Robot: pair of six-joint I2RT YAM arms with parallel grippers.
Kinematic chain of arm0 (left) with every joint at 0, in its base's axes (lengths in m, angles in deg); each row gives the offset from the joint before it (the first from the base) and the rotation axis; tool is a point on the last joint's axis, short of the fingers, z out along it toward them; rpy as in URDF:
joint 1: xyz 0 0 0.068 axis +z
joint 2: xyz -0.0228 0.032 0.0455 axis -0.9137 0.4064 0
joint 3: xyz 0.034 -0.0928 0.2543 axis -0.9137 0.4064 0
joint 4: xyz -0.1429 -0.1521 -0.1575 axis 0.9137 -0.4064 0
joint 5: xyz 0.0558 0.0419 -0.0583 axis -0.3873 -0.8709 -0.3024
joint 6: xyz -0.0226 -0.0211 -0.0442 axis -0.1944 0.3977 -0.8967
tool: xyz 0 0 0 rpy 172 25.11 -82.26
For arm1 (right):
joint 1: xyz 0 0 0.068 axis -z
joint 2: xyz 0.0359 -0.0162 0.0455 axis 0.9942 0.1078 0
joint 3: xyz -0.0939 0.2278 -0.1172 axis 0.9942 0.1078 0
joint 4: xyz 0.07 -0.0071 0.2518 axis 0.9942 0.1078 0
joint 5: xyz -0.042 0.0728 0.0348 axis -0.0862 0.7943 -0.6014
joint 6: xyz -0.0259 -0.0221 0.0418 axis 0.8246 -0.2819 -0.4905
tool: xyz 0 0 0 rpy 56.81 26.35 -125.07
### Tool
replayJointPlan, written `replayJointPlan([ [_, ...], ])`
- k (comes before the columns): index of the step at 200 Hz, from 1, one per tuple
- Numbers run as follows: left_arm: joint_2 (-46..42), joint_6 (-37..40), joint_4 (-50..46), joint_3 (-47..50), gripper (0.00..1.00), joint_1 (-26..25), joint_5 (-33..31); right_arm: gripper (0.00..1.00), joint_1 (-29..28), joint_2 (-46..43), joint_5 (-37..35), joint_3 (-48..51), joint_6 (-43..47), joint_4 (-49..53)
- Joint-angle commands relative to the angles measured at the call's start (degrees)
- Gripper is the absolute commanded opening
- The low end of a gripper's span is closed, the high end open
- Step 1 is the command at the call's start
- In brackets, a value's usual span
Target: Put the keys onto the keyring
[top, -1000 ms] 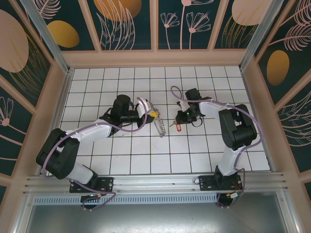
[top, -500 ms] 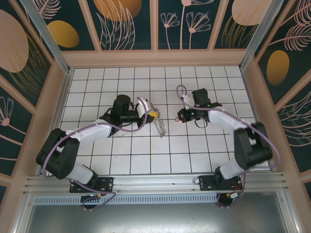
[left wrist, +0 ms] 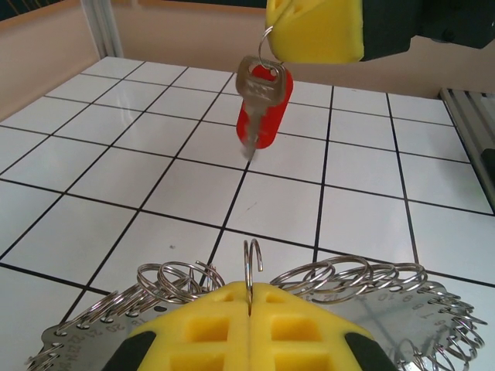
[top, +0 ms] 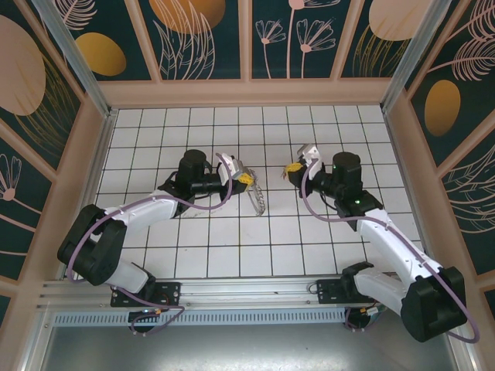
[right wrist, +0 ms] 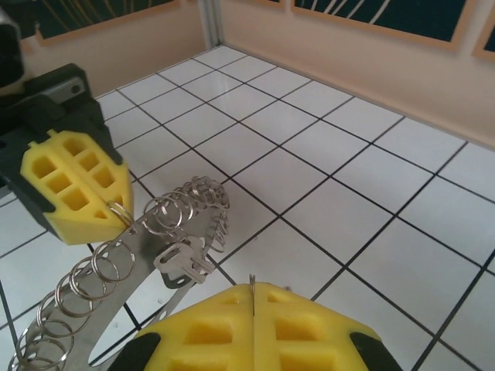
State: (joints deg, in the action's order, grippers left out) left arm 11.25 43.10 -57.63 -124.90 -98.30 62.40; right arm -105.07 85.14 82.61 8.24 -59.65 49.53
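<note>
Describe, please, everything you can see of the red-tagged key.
The key is small, flat and silvery, apparently metal, with a squarish head and a short blade. A glossy red oval plastic tag hangs just behind it. Both dangle, blade down and slightly tilted, from a thin wire ring pinched in the yellow pads of the shut right hand. The key hangs in the air above the white tiled table, touching only tag and ring.

White tiled tabletop (top: 232, 247), dark grid lines, glossy under the lights, boxed in by pale peach walls (top: 247, 93) on three sides.
</note>
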Motion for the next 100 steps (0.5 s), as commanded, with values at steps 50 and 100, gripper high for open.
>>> replayJointPlan([
  [50, -1.1, -1.5, 4.4, 0.1, 0.0, -0.5, 3.3, 0.0, -8.4, 4.4, -0.3, -6.6, 11.9, 4.0],
  [100, -1.4, -1.3, 3.8, 0.3, 0.0, -0.5, 3.2, 0.0, -11.0, 8.6, -0.6, -9.0, 15.2, 3.9],
])
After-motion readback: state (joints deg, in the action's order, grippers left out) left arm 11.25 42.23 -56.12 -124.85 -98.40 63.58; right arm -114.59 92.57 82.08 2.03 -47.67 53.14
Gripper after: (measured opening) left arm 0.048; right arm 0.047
